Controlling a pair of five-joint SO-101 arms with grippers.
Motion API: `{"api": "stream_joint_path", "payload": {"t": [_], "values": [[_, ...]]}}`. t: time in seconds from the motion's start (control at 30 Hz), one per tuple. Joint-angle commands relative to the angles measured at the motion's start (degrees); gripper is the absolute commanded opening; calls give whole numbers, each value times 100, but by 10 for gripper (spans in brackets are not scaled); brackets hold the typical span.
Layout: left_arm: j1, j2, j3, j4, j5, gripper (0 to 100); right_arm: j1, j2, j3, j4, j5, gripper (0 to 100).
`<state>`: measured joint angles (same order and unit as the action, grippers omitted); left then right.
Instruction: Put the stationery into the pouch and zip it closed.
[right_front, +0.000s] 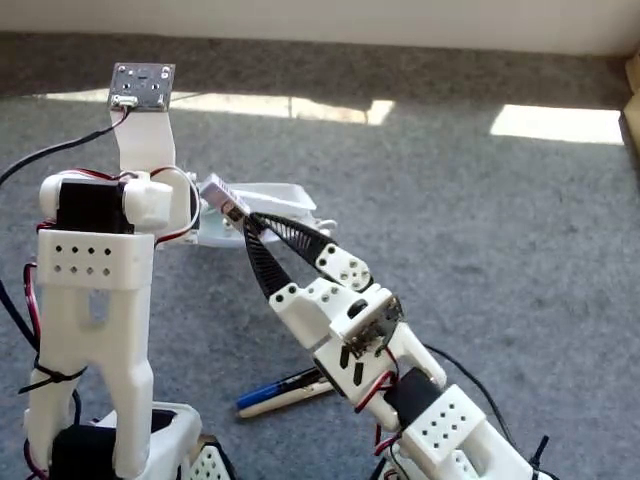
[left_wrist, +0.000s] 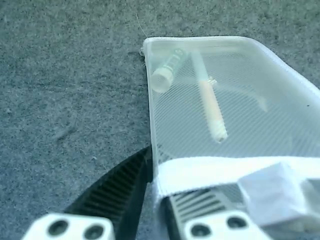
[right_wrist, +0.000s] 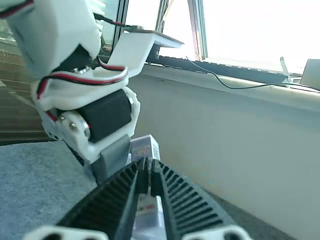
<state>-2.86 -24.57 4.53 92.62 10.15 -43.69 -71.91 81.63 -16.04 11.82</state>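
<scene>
— How are the arms posed?

— In the high view, the left arm (right_front: 95, 280) stands tall and folded at the near left of the grey tabletop (right_front: 480, 250), its wrist bent down toward the pouch (right_front: 285, 195). The right arm (right_front: 440, 420) comes in low from the near right, stretched on a slant toward the same spot.

— And the tools?

— The left tool (left_wrist: 152, 172) is clamped on the pouch's white zip edge, with that edge pinched between the black ribbed fingers (left_wrist: 120, 187). The right tool (right_front: 247, 222) is closed on a small white block (right_front: 223, 195), held at the fingertips just beside the left wrist.

— What does the pouch look like?

— It is a clear mesh pouch with a white trim, held up off the tabletop by the left tool. Through the mesh you see a capped tube (left_wrist: 167, 72) near one corner and a thin stick (left_wrist: 210, 105) lying aslant beside it. The block hangs close over the gripped zip edge. I cannot tell whether the zip is open.

— Anything still outside?

— A pen (right_front: 285, 390) with a blue end lies on the tabletop near the right arm's base, well apart from the pouch.
</scene>
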Motion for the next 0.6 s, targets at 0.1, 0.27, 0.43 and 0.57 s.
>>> {"api": "stream_joint_path", "payload": {"t": [0.1,0.27,0.43,0.57], "values": [[-84,-84,-286,-26,53,17,-295,-330,-84,796,-53,4],[-84,-84,-277,-9,53,17,-295,180,-171,743,-35,4],[-84,-84,-277,9,53,17,136,813,-514,576,-53,4],[-84,-84,-277,9,62,17,479,1288,-831,576,-62,4]]}}
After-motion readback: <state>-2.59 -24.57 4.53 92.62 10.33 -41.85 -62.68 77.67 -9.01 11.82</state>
